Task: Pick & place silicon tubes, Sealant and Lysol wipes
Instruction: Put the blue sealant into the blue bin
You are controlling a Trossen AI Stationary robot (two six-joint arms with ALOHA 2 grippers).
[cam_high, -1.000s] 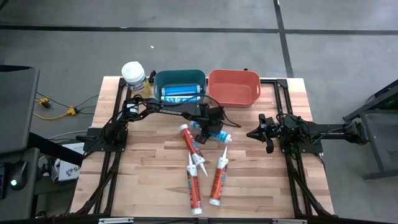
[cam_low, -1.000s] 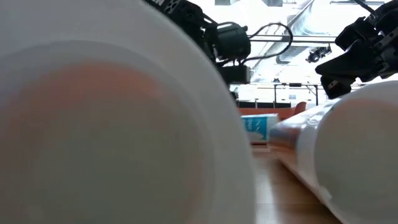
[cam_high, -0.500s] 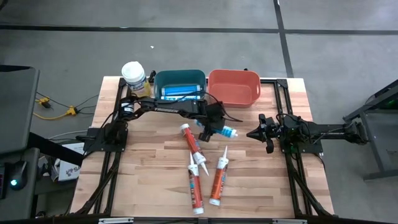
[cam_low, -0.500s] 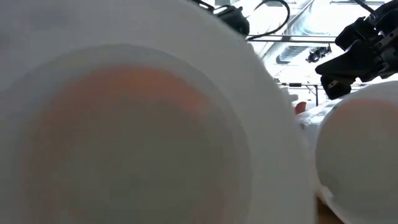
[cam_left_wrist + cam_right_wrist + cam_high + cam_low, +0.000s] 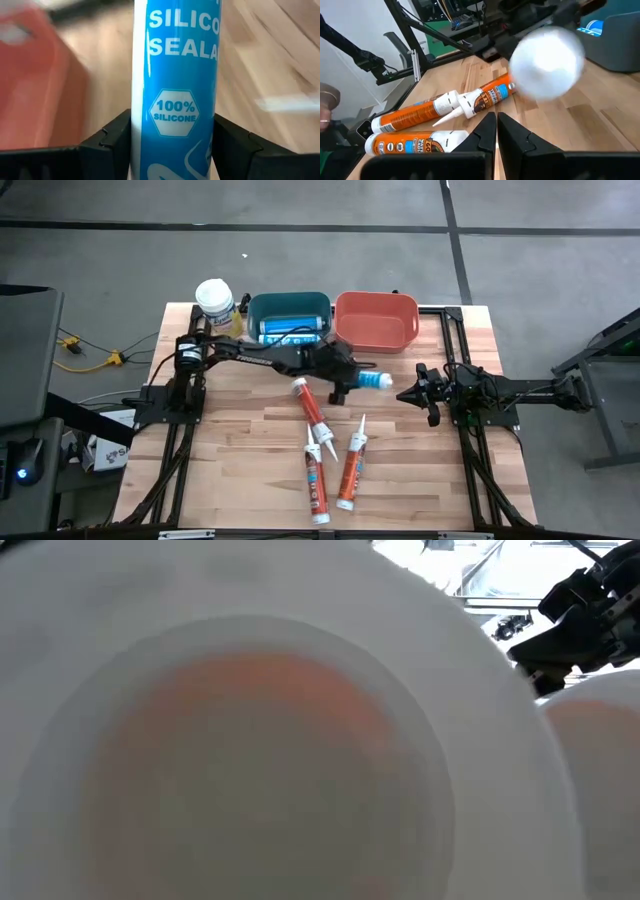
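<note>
Left wrist view shows the left gripper (image 5: 172, 150) clenched around a blue silicone sealant tube (image 5: 175, 80), held crosswise, probably for binning; beyond it sits the coral plastic bin (image 5: 375, 320). Right gripper (image 5: 404, 393) waits, fingers together.

You are seeing the Lysol wipes (image 5: 214, 297) standing at the wooden worktop's (image 5: 240, 470) far-left corner, left of the teal plastic bin (image 5: 289, 315), with the orange plastic bin (image 5: 375, 320) sitting right of it.
</note>
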